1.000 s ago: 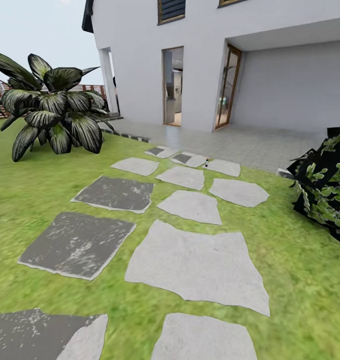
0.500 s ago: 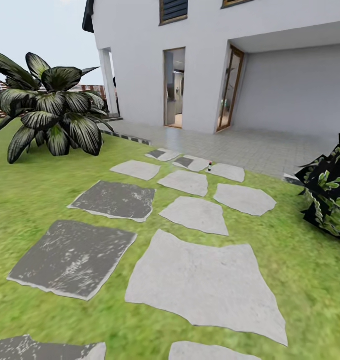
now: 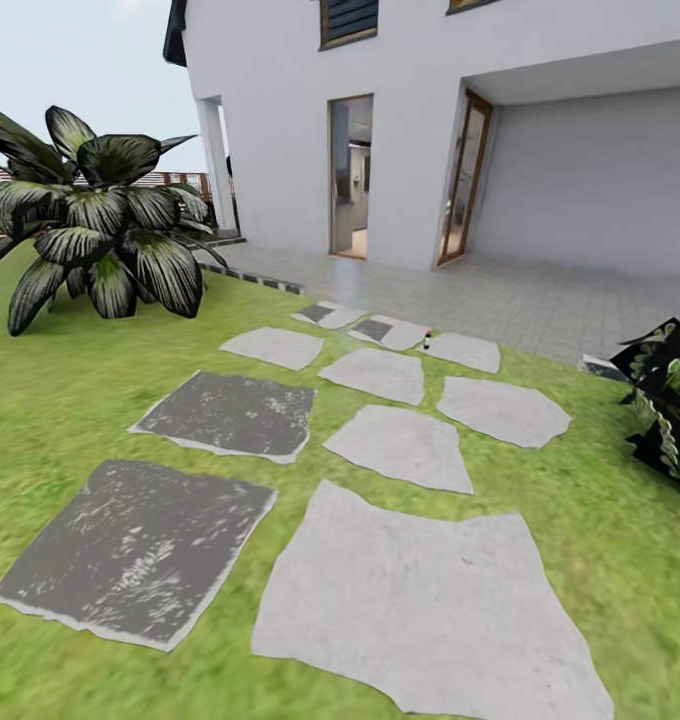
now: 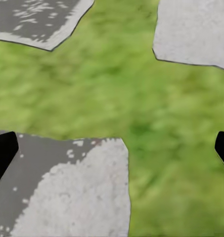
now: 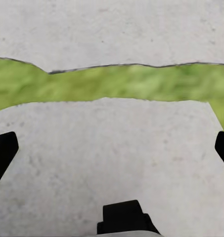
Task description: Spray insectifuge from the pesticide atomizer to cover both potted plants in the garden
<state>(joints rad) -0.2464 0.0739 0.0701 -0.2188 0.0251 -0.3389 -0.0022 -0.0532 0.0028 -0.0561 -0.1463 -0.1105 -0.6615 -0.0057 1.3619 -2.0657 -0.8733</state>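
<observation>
- Head view: a green lawn (image 3: 70, 400) had flat stepping stones (image 3: 420, 590) laid across it, some pale grey and some dark. They led up to a white house (image 3: 280, 120) with an open doorway (image 3: 350, 175) and a tiled porch (image 3: 540, 300)
- A tiny dark thing that looked like the pesticide atomizer (image 3: 427, 340) stood far off, between the last small stones near the porch; it was too small to be sure
- A big plant with dark striped leaves (image 3: 95, 225) sat on the grass at the left, and a leafy bush (image 3: 670, 400) at the right edge
- Left wrist view: the left gripper (image 4: 112, 153) hung over grass and stone, its two black fingertips (image 4: 2, 153) far apart and holding nothing
- Right wrist view: the right gripper (image 5: 112, 153) hung over pale stone and a strip of grass, fingertips (image 5: 3, 153) wide apart too, with nothing between them
</observation>
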